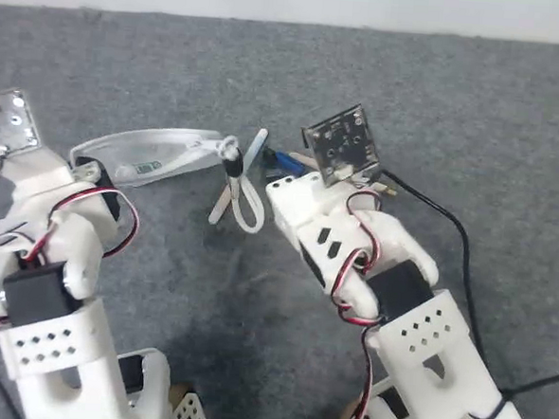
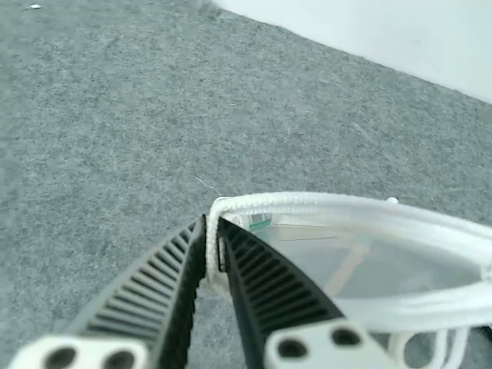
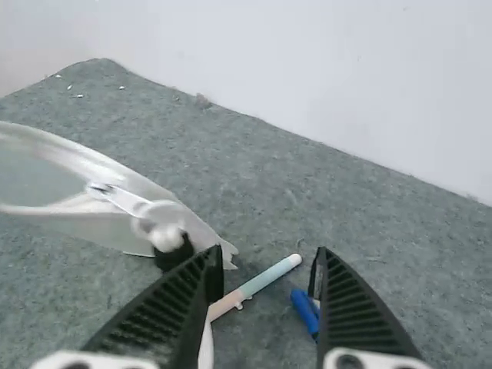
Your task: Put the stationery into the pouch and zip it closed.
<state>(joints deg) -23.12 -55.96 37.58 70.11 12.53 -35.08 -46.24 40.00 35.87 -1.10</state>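
A clear pouch (image 1: 155,156) with a white zipper band is held up above the grey carpet. My left gripper (image 2: 213,240) is shut on the pouch's (image 2: 369,265) end edge; from above the left gripper (image 1: 85,166) sits at the pouch's left end. The zipper pull, a black bead (image 1: 232,161) with a white cord loop (image 1: 248,206), is at the pouch's right end. My right gripper (image 3: 267,269) is open well above the carpet, beside the bead (image 3: 171,252). A pale pen (image 3: 257,286) and a blue item (image 3: 305,311) lie below its fingers. The blue item (image 1: 284,160) peeks out by the right arm.
Grey carpet (image 1: 438,105) stretches behind and to the right of the arms. A black cable (image 1: 458,239) runs along the right arm. A white wall (image 3: 346,77) rises beyond the carpet's far edge.
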